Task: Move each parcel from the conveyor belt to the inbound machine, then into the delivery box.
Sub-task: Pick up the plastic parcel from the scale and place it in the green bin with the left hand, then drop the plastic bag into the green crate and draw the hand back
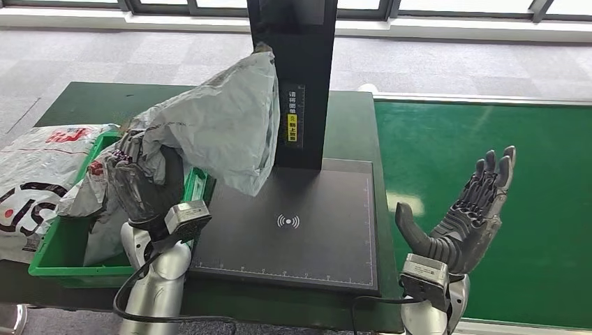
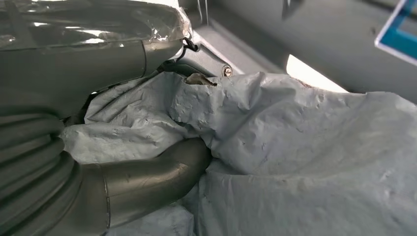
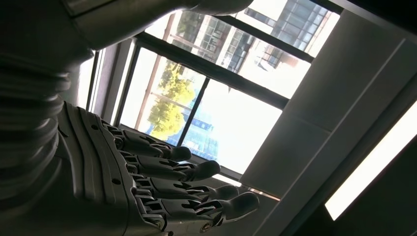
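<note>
A crumpled grey plastic parcel (image 1: 216, 122) hangs in the air over the left edge of the black inbound machine plate (image 1: 300, 237). My left hand (image 1: 143, 181) grips its lower left corner, right beside the green delivery box (image 1: 59, 248). In the left wrist view the same grey parcel (image 2: 275, 147) lies against my thumb (image 2: 157, 172). My right hand (image 1: 464, 216) is raised palm-up over the green conveyor belt (image 1: 502, 174), fingers spread and holding nothing. The right wrist view shows that right hand (image 3: 162, 187) against windows.
The machine's black upright post (image 1: 297, 77) stands just behind the lifted parcel. The green box holds other parcels, with a white printed bag (image 1: 35, 181) lying beside its left rim. A dark green table (image 1: 98, 105) carries box and machine.
</note>
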